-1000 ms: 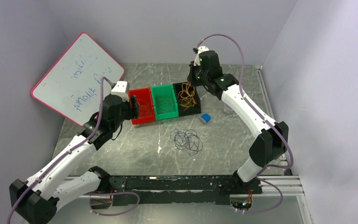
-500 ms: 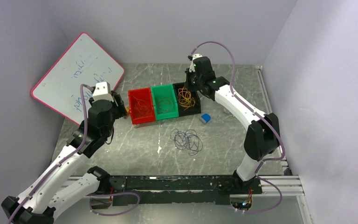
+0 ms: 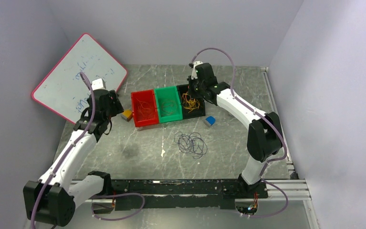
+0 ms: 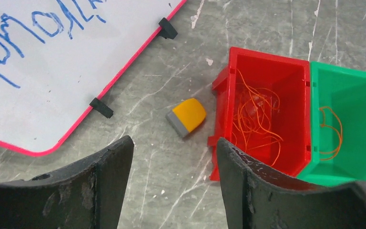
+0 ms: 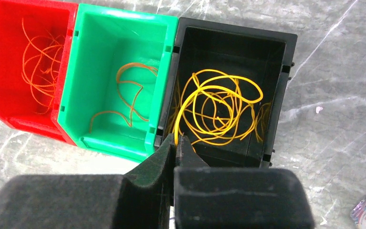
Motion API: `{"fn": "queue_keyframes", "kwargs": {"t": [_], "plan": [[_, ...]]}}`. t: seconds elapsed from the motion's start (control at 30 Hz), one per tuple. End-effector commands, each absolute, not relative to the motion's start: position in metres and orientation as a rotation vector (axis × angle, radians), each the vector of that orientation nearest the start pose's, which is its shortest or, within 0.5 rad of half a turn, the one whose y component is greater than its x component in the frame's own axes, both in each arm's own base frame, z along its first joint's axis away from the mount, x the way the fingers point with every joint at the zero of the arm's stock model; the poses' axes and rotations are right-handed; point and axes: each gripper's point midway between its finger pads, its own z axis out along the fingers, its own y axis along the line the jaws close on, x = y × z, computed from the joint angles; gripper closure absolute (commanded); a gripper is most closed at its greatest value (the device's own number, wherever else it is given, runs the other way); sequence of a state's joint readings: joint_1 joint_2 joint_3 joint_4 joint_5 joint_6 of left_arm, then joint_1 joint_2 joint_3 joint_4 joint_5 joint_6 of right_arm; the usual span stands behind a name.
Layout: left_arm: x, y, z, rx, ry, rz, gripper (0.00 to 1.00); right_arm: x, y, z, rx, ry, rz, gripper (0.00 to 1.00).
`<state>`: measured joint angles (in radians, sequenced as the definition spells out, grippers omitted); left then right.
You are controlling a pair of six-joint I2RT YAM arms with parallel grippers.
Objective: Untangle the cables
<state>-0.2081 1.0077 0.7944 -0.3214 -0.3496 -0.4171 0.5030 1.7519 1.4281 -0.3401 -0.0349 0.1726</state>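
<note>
A yellow cable (image 5: 219, 105) lies coiled in the black bin (image 5: 233, 33). My right gripper (image 5: 176, 138) is shut on a strand of it above the bin, and it also shows in the top view (image 3: 194, 89). Thin orange cables lie in the red bin (image 4: 257, 119) and the green bin (image 4: 331, 133). A dark purple cable (image 3: 190, 144) lies in loose loops on the table in front of the bins. My left gripper (image 4: 174, 143) is open and empty, above the bare table left of the red bin (image 3: 143, 109).
A whiteboard (image 3: 81, 76) leans at the back left. An orange and grey eraser (image 4: 187, 116) lies between it and the red bin. A small blue object (image 3: 209, 121) lies right of the black bin's front. The green bin (image 3: 167, 105) stands between the other two.
My left arm has pulled back to the left, away from the red bin, uncovering the eraser. My right gripper has moved down closer to the black bin.
</note>
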Motion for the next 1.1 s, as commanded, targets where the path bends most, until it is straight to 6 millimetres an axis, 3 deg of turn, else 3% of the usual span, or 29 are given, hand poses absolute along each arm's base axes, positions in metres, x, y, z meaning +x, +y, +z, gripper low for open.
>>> {"fn": "queue_keyframes", "kwargs": {"t": [0.0,0.23,0.37,0.6,0.8,1.0,1.07], "plan": [[0.35,-0.026,0.205,-0.36,1.944,-0.081,0.31,0.432,0.253,0.163,-0.448,2.186,0.416,1.0],[0.373,-0.02,0.205,-0.279,1.911,-0.049,0.31,0.448,0.261,0.143,-0.494,2.183,0.398,1.0],[0.377,-0.019,0.189,-0.271,1.942,-0.076,0.31,0.45,0.266,0.121,-0.504,2.22,0.41,1.0],[0.378,-0.022,0.189,-0.238,1.94,-0.089,0.28,0.446,0.263,0.101,-0.486,2.272,0.399,1.0],[0.377,-0.031,0.198,-0.203,1.924,-0.136,0.12,0.446,0.248,0.124,-0.408,2.235,0.331,0.8],[0.38,-0.052,0.195,-0.129,1.985,-0.24,0.07,0.438,0.224,0.158,-0.321,2.183,0.25,0.53],[0.381,-0.061,0.196,-0.094,1.99,-0.276,0.06,0.432,0.217,0.164,-0.306,2.179,0.229,0.47]]}}
